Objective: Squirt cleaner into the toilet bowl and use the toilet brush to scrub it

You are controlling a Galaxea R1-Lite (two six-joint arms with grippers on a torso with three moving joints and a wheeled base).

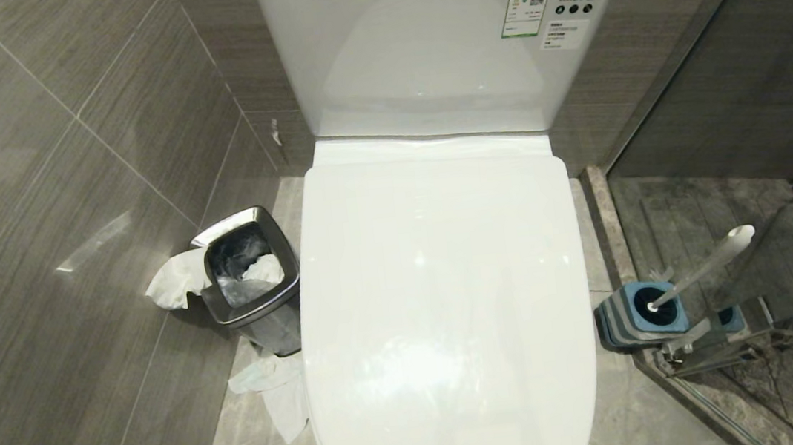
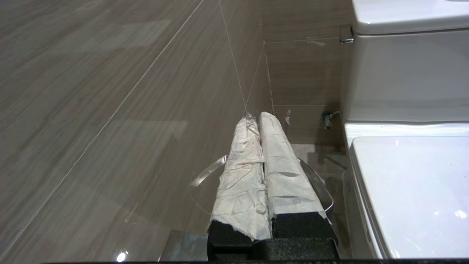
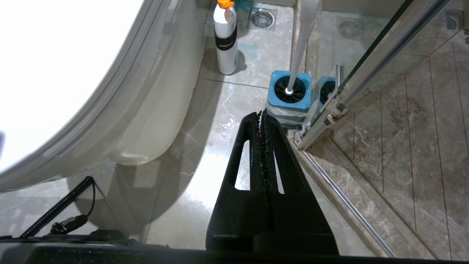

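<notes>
Toilet lid (image 1: 443, 299) down, covering the bowl. Toilet brush (image 1: 700, 268) stands in its blue holder (image 1: 635, 315) at the glass door's edge, right of the toilet. Steel waste bin (image 1: 250, 276) crowds the left side. Left hand (image 2: 256, 119) clenched, empty, beside the wall; right hand (image 3: 262, 113) clenched, empty, near the holder.

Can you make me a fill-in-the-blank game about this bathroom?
1. The toilet lid is ____, so the bowl is hidden.
2. The toilet brush stands in a blue ____.
3. The white bottle on the floor has an ____ cap.
4. The left gripper has its fingers wrapped in white cloth and pressed ____.

Missing words: closed; holder; orange; together
</notes>
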